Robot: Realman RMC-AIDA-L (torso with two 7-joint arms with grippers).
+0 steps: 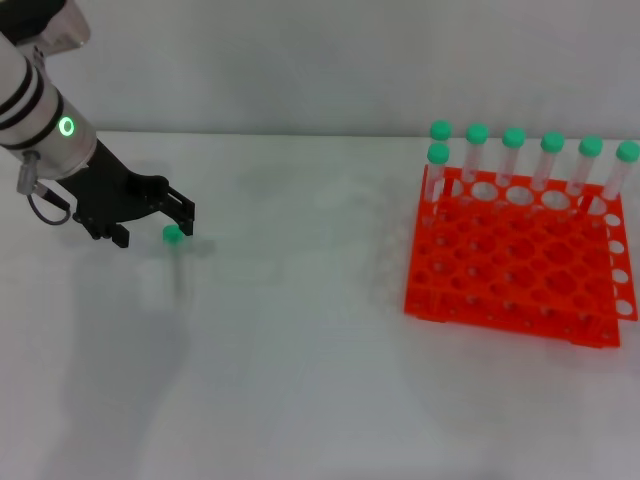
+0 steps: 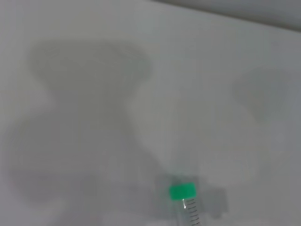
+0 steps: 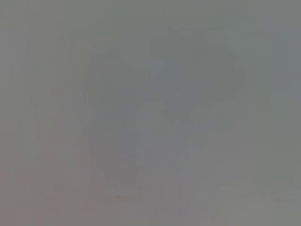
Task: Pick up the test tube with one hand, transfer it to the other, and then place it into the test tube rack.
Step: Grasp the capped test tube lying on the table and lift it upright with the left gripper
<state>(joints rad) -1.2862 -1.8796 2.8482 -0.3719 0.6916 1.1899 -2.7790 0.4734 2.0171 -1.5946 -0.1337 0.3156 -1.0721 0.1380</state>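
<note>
Test tube — lying on the white table, green cap just beside the spread fingers of the left gripper; not yet grasped. Handover and placing into the test tube rack both remain — right gripper not in view.

At the left of the frame my black left gripper with the green-ringed silver wrist hangs over the white table, fingers spread, just beside the slim clear green-capped test tube. At the right stands the bright orange plastic rack, seven green-capped tubes along its back.
</note>
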